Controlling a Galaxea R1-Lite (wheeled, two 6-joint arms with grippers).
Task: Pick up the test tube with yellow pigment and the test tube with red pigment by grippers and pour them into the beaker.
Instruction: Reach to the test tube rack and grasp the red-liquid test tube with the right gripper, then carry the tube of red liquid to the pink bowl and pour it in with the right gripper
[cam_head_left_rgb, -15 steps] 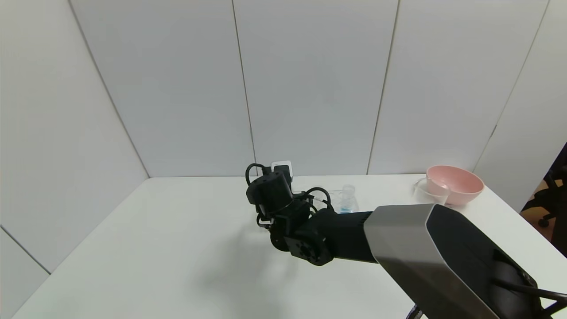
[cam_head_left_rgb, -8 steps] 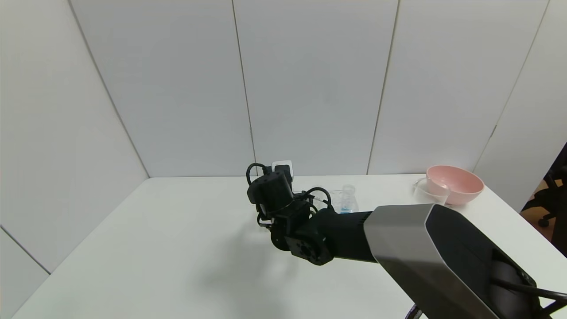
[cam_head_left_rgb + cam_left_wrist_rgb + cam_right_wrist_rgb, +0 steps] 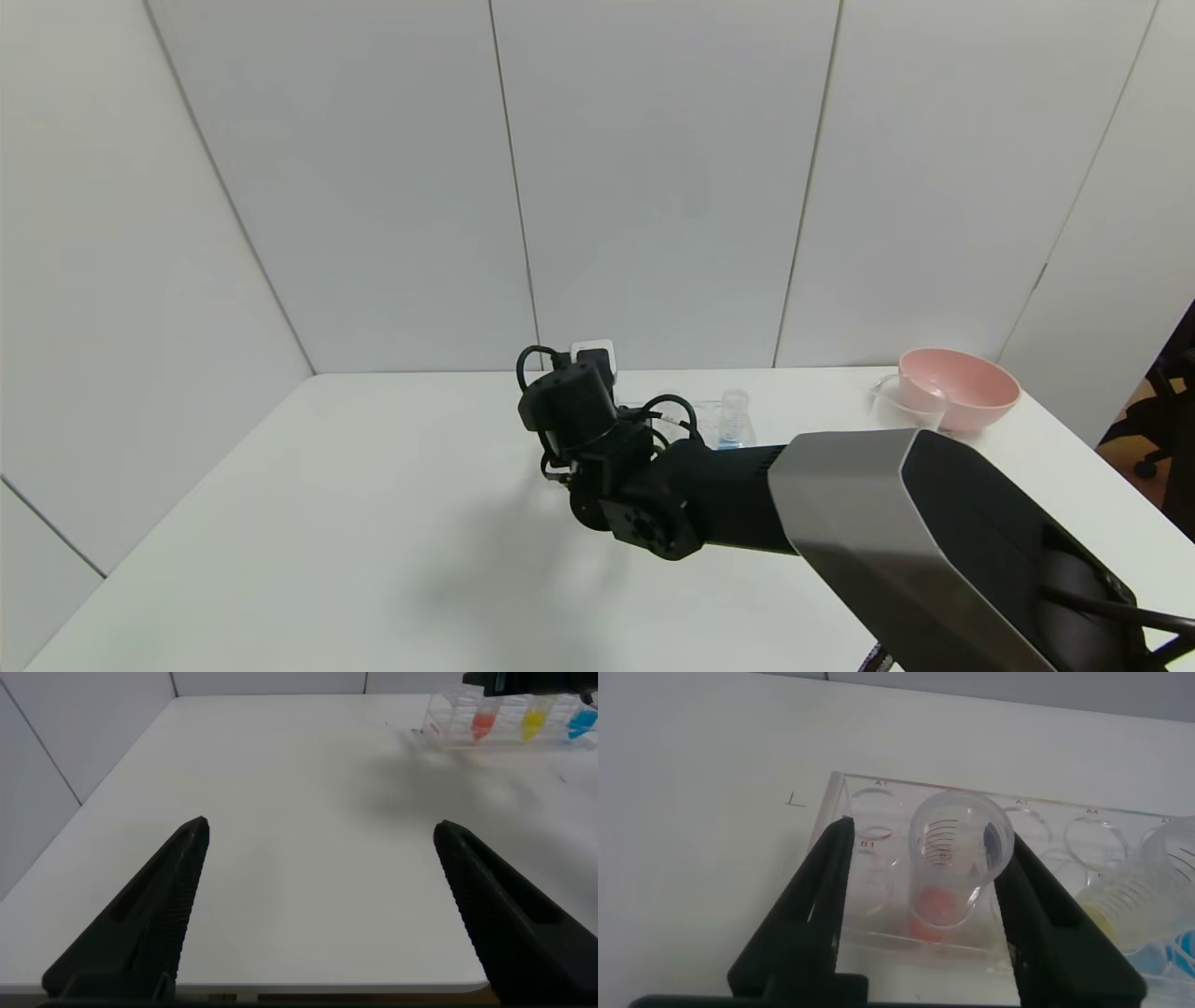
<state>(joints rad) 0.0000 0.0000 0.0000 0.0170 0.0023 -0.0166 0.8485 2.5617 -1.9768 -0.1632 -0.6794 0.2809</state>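
The test tube with red pigment (image 3: 957,873) stands upright in a clear rack (image 3: 864,803). My right gripper (image 3: 929,831) is open with one finger on each side of it; one finger is close against the tube's rim and the other stands apart. The test tube with yellow pigment (image 3: 1144,901) stands in the rack beside it. In the head view my right wrist (image 3: 574,411) hides both tubes. The beaker (image 3: 892,403) stands at the far right of the table. My left gripper (image 3: 320,826) is open and empty above the table's near left, with the rack (image 3: 448,723) far from it.
A tube with blue liquid (image 3: 733,425) stands at the rack's far end. A pink bowl (image 3: 966,387) sits just behind the beaker. The white table (image 3: 327,513) is walled by white panels at the back and left.
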